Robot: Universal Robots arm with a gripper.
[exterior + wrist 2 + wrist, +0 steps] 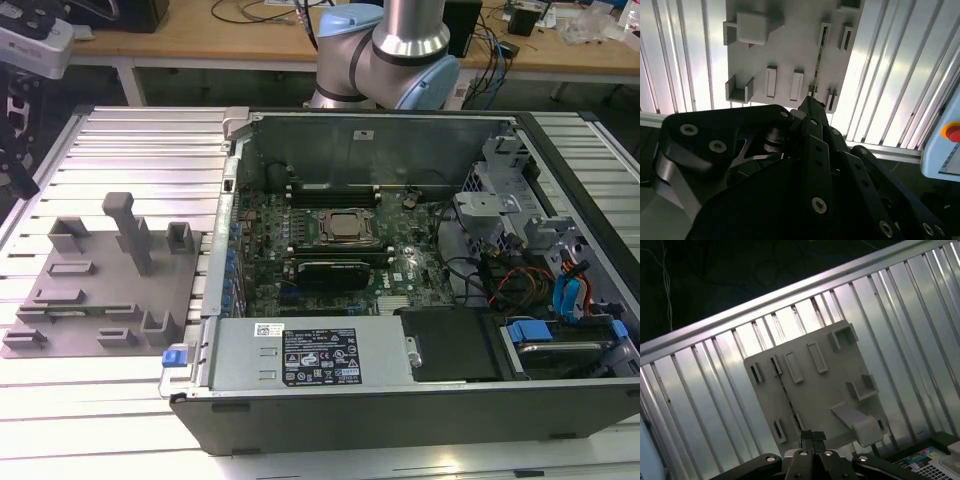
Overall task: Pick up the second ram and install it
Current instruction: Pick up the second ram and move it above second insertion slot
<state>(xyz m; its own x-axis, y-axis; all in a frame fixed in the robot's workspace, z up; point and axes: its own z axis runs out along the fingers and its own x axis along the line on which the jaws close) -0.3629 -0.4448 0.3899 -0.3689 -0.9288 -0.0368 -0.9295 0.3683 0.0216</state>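
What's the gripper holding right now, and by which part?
Nothing that shows. The second ram stands on edge in the grey fixture plate, and the gripper hangs above it.

Ribbed metal worktop (90, 410) carries a grey fixture plate (100, 290); an open computer case (420, 420) stands beside it.

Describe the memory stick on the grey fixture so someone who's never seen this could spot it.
On the ribbed metal table lies a flat grey fixture plate. Across it runs the memory stick, a thin dark strip standing on edge between two small slotted blocks. Everything else on the plate is chunky and grey.
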